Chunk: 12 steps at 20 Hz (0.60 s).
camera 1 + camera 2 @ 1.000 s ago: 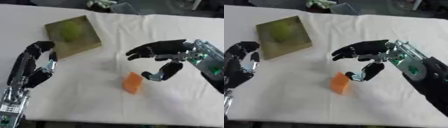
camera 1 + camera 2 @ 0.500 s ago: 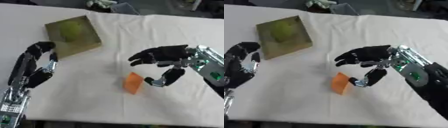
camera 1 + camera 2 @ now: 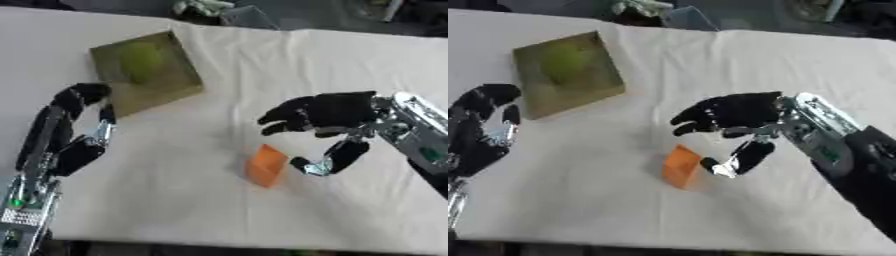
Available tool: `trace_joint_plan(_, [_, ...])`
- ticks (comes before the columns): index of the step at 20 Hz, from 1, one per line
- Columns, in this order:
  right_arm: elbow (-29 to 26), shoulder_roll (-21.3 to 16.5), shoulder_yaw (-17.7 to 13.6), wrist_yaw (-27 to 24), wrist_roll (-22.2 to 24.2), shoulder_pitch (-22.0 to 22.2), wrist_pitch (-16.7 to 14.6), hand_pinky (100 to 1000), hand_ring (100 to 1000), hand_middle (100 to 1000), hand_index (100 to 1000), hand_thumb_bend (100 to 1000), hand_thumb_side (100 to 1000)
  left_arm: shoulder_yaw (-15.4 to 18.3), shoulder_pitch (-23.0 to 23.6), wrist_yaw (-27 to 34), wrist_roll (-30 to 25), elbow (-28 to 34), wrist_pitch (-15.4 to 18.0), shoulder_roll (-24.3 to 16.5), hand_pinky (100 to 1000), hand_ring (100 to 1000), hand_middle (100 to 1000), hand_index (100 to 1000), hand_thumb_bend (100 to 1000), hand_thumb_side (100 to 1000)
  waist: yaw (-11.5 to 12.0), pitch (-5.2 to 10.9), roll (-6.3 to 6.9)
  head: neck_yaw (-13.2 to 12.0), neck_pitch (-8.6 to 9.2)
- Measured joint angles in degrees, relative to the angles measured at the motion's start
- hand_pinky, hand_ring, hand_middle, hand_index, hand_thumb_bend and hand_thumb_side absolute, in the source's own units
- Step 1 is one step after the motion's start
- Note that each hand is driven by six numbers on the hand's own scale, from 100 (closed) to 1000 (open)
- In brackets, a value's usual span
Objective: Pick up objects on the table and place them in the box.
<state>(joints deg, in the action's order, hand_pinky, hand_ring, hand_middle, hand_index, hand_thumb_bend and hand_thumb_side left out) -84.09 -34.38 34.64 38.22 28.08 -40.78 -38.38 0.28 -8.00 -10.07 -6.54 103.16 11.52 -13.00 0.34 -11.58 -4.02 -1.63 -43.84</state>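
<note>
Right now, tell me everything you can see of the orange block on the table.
The orange block is a small, plain, boxy piece with flat faces and no markings; its material cannot be told. It stands tilted on the white tablecloth, toward the near middle of the table, well apart from the olive box at the far left. The right hand is open over its right side, thumb close by; contact cannot be told. Nothing else is near it.
</note>
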Motion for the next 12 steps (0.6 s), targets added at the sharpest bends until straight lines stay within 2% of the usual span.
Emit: trace_joint_plan(12, [3.2, 2.6, 0.5, 4.7, -2.6, 0.0, -2.6, 959, 1000, 1000, 1000, 100, 618, 0.0, 0.0, 0.0, -0.1, 0.0, 0.0, 0.0, 869, 790, 686, 771, 128, 307, 0.4, -0.06, 0.06, 0.3, 0.0])
